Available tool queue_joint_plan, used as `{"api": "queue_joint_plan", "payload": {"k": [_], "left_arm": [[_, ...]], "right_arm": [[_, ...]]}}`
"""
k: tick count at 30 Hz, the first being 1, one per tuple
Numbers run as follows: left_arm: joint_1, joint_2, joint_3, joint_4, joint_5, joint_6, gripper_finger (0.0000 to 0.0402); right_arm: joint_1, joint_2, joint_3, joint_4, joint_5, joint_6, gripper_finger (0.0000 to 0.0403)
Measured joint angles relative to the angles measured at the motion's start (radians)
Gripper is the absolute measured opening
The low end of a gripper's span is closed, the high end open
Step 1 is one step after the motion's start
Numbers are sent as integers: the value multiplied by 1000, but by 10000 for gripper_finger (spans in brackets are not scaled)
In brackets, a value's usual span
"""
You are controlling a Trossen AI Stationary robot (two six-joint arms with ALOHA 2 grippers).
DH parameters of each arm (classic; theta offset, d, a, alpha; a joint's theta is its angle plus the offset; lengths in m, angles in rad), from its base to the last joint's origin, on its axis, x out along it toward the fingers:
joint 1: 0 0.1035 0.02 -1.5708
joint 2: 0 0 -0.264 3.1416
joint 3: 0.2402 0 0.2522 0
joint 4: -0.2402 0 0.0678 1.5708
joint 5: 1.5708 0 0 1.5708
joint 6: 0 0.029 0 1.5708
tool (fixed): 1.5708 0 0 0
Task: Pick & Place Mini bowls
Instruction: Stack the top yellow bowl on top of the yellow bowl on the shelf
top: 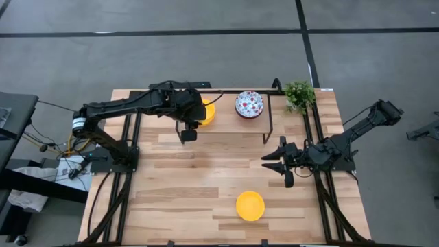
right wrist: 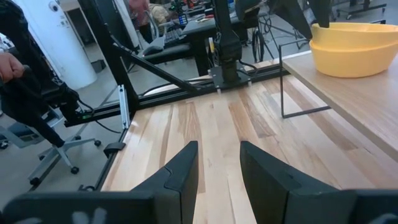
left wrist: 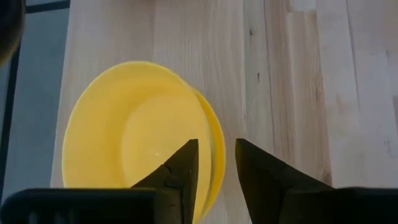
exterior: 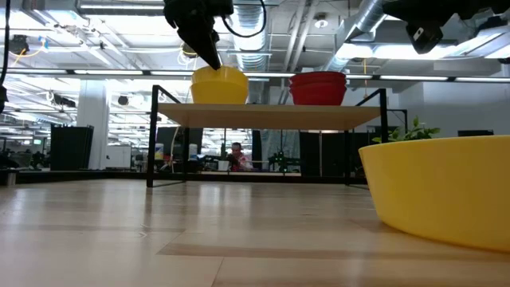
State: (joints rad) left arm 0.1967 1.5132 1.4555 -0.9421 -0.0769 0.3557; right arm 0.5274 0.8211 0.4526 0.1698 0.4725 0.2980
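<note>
My claws over the plank worktop (top: 206,178), bowls near and far

Nearest lies a lone yellow bowl (top: 250,206) on the bare worktop. My right claw (top: 269,162) hovers slightly parted, empty. Farther back on the shelf (top: 230,120), my left claw (left wrist: 216,177) straddles the rim of the stacked yellow bowls (left wrist: 140,130), beside the speckled bowls (top: 249,104); a plant (top: 300,95) stands beyond.

Left arm reaches toward 12 o'clock, its hand (top: 199,113) slightly parted. Right hand (top: 271,162) waits open at 3 o'clock.
</note>
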Motion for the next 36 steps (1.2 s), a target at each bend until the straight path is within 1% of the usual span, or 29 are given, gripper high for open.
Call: {"api": "queue_joint_plan", "payload": {"k": [12, 13, 17, 23, 34, 36], "left_arm": [[-6, -87, 0, 4, -1, 4, 107], [-6, -94, 0, 9, -10, 3, 106], [-5, -108, 0, 50, -113, -20, 104], [-15, -83, -1, 89, -123, -39, 98], [-49, -82, -137, 164, -143, -46, 97], [-50, -82, -155, 164, -165, -46, 97]], "right_arm": [[0, 0, 0, -10, 0, -1, 109], [0, 0, 0, -11, 0, -1, 109], [0, 0, 0, -12, 0, -1, 109], [0, 0, 0, -12, 0, -1, 109], [0, 0, 0, -12, 0, 1, 109], [0, 0, 0, -12, 0, 1, 109]]}}
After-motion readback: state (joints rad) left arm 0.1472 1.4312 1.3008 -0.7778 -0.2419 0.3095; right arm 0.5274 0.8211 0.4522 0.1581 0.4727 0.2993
